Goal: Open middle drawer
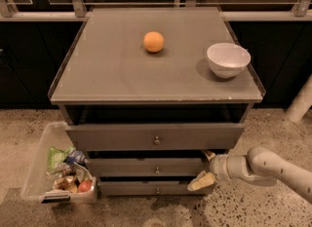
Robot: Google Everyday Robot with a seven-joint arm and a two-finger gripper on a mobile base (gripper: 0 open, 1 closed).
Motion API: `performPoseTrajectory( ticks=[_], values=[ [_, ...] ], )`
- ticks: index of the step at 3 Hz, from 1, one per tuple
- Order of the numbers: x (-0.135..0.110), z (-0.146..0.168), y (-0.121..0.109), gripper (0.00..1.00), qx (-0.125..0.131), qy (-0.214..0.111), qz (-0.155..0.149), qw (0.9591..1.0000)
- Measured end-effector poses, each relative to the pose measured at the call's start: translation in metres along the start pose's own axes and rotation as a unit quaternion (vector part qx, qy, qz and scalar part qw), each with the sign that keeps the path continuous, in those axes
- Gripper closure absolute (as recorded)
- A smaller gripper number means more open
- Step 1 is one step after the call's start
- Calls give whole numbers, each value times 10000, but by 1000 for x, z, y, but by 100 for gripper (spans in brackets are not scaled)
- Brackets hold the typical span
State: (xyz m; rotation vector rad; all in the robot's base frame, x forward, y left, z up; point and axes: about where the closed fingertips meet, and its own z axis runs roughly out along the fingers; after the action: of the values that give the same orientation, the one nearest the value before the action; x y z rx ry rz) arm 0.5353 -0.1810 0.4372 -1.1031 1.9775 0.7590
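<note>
The middle drawer (pixel 141 166) is the second grey front of three, with a small round knob (pixel 157 170). Its front sits a little behind the taller top drawer front (pixel 122 137) and above the lowest front (pixel 131 188). My gripper (pixel 204 168) comes in from the right on a pale arm (pixel 273 167) and is at the right end of the middle drawer front. It is open, with one finger above that end and one cream fingertip (pixel 201 181) below it. The drawer's inside is hidden.
An orange (pixel 153 41) and a white bowl (pixel 228 59) sit on the grey cabinet top (pixel 122 75). A clear bin (pixel 36 172) of packaged snacks stands on the floor against the cabinet's left side. Speckled floor lies in front.
</note>
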Motion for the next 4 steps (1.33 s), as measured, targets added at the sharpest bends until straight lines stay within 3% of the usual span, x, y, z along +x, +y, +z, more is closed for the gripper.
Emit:
performPoseTrajectory(
  ticks=[2, 3, 4],
  values=[
    [14, -31, 34, 0, -524, 564, 709, 9945],
    [14, -31, 34, 0, -524, 564, 708, 9945],
    [-1, -7, 14, 0, -185, 665, 223, 9974]
  ],
)
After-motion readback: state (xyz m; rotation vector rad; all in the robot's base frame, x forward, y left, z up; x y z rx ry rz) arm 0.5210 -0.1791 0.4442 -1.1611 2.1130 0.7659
